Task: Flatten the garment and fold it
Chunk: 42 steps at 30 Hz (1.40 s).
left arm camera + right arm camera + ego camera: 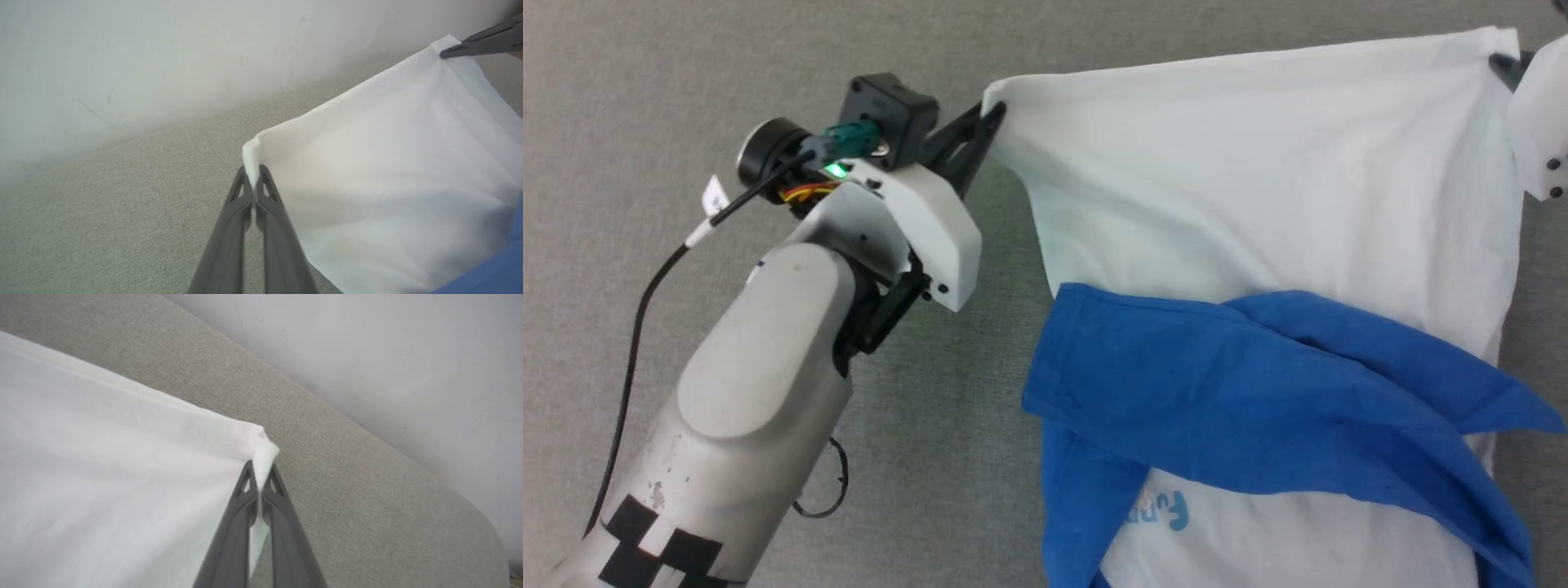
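Observation:
The garment [1258, 171] is a white shirt held stretched by its two far hem corners above a grey surface. Its blue sleeves [1258, 392] lie crossed over the lower white body, with light-blue lettering [1168, 513] peeking out beneath them. My left gripper [990, 114] is shut on the left corner [251, 157], the fabric pinched between its dark fingers [237, 196]. My right gripper [1499, 64] is shut on the right corner [265, 453], and it also reaches in at the top right of the left wrist view as my right gripper [443, 53]. The bear patch is hidden.
A grey fabric-covered table [686, 82] lies under everything. A pale wall [163, 49] rises beyond its far edge, and the table's rounded corner [486, 522] is near my right gripper. My left arm's black cable [633, 327] hangs beside the forearm.

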{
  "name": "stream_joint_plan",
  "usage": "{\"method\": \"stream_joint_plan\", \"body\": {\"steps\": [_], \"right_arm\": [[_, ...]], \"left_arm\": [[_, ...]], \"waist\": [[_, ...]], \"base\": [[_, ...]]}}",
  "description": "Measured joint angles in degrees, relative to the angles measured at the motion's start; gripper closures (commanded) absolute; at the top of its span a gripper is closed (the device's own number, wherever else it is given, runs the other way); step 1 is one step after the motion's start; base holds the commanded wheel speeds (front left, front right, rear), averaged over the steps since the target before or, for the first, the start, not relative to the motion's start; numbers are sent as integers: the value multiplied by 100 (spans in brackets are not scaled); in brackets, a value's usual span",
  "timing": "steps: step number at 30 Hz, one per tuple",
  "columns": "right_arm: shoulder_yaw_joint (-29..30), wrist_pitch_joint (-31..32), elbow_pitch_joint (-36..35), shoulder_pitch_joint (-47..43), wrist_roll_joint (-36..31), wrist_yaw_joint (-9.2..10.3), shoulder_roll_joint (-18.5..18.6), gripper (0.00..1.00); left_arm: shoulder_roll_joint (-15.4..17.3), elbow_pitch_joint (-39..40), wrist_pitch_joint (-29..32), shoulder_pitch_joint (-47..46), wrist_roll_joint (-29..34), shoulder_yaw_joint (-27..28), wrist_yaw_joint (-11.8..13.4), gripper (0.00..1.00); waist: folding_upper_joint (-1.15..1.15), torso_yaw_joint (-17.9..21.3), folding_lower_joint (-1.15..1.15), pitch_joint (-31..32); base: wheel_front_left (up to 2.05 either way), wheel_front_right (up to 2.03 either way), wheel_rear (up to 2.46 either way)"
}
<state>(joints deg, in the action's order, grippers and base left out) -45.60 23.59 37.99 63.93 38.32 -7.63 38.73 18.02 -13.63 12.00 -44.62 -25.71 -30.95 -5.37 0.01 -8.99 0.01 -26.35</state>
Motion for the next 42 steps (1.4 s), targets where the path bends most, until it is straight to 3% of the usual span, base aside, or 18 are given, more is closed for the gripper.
{"method": "stream_joint_plan", "body": {"steps": [14,23,28,35,42], "right_arm": [[376,-1723,-76,-677,9,0,-77,100],[877,-2078,-945,-1802,136,0,236,100],[1483,-1867,-1782,-2820,387,0,470,100],[2444,-1082,-3101,-4695,649,0,715,100],[3251,62,-4252,-6485,923,1,731,100]], "left_arm": [[352,40,-448,246,-1,209,141,100],[704,872,-274,1154,-127,174,285,100],[1022,1745,83,2093,-357,148,487,100],[1555,2877,624,3448,-545,45,845,100],[1937,3384,1227,4381,-848,-326,887,100]], "waist": [[0,700,-1,998],[0,915,-2,1749],[0,957,-3,2122],[0,958,-2,2378],[0,940,-1,2327]], "base": [[0,0,0],[0,0,0],[0,0,0],[0,0,0],[0,0,0]]}}
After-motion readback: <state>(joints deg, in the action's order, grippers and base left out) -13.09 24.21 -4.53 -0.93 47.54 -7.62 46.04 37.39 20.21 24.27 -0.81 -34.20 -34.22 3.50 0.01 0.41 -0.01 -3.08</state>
